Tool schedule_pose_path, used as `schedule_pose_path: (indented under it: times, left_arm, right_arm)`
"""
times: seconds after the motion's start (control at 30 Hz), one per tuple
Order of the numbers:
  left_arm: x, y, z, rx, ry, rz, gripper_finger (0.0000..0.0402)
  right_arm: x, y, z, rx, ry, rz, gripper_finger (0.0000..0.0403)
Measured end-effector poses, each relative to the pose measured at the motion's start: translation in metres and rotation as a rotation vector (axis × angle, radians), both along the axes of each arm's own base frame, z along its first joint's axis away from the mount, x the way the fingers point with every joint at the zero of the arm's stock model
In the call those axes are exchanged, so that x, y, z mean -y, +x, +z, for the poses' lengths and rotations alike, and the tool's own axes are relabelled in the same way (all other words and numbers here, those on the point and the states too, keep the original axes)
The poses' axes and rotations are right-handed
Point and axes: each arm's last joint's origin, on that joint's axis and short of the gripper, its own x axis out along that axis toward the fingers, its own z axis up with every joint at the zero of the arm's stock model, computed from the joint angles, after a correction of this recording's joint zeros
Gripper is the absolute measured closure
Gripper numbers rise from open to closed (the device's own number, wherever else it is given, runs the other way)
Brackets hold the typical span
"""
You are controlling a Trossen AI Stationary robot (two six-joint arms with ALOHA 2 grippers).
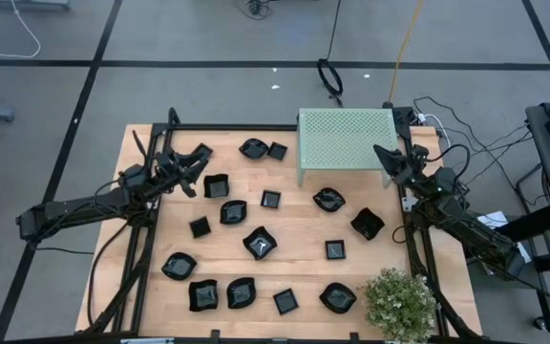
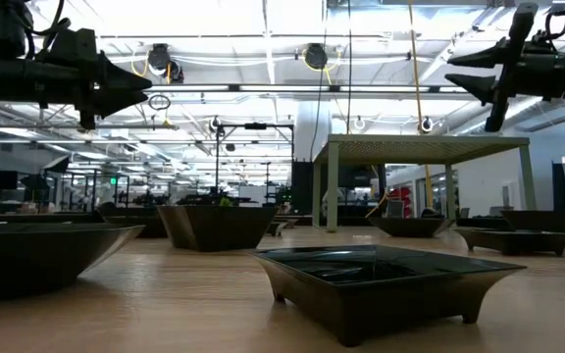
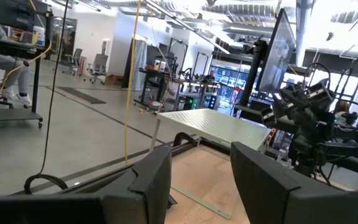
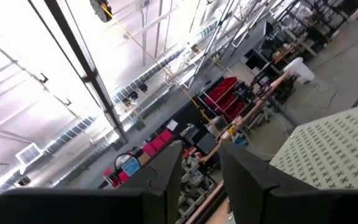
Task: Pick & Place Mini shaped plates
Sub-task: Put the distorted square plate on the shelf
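Overhead camera: wooden table (image 1: pixel 294 234) scattered with mini shaped plates (image 1: pixel 260 243), black dishes lying from the far middle to the near edge, most standing apart with bare wood between them. Pale green perforated box (image 1: pixel 346 139) sits at the far edge, right of centre; a small green plant (image 1: pixel 399 302) fills the near right corner. Left gripper (image 1: pixel 197 172) hangs over the far left part of the table, fingers spread and holding nothing, a square plate just beside it. Right gripper (image 1: pixel 382 164) sits at the box's right end, near the table's right edge, fingers parted, empty. Table-level camera: a square plate (image 2: pixel 385 277) close in front, rounded ones behind, both grippers high above the wood. Left wrist camera: its fingers (image 3: pixel 151 180) stand apart, box top and the right arm beyond. Right wrist camera: fingers (image 4: pixel 166 174) apart, box top (image 4: pixel 334 149) to one side.
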Motion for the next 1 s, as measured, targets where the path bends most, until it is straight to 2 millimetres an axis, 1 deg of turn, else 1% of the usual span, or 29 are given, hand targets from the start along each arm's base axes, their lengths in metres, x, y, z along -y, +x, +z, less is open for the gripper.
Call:
schedule_pose_path:
  times: [0.07,0.5,0.6,0.77,0.9,1.0]
  left_arm:
    - [0.0000,0.0000,0.0001,0.000,0.000,0.000,0.0231]
    - [0.0000,0.0000,0.0001,0.000,0.000,0.000,0.0231]
    - [0.0000,0.0000,0.0000,0.000,0.000,0.000,0.0231]
    - [0.0000,0.0000,0.0000,0.000,0.000,0.000,0.0231]
    - [0.0000,0.0000,0.0000,0.000,0.000,0.000,0.0231]
    - [0.0000,0.0000,0.0000,0.000,0.000,0.000,0.0231]
  right_arm:
    - [0.0007,-0.0003,-0.0005,-0.012,-0.011,-0.032,0.0305]
    - [0.0004,-0.0007,0.0009,-0.003,-0.025,-0.037,0.0305]
    - [0.0012,-0.0011,0.0009,-0.011,-0.036,-0.075,0.0305]
    - [0.0014,-0.0017,0.0019,0.023,-0.008,-0.077,0.0305]
    - [0.0012,-0.0034,0.0052,0.030,-0.062,-0.128,0.0305]
    - [-0.0004,-0.0045,0.0092,0.060,-0.100,-0.117,0.0305]
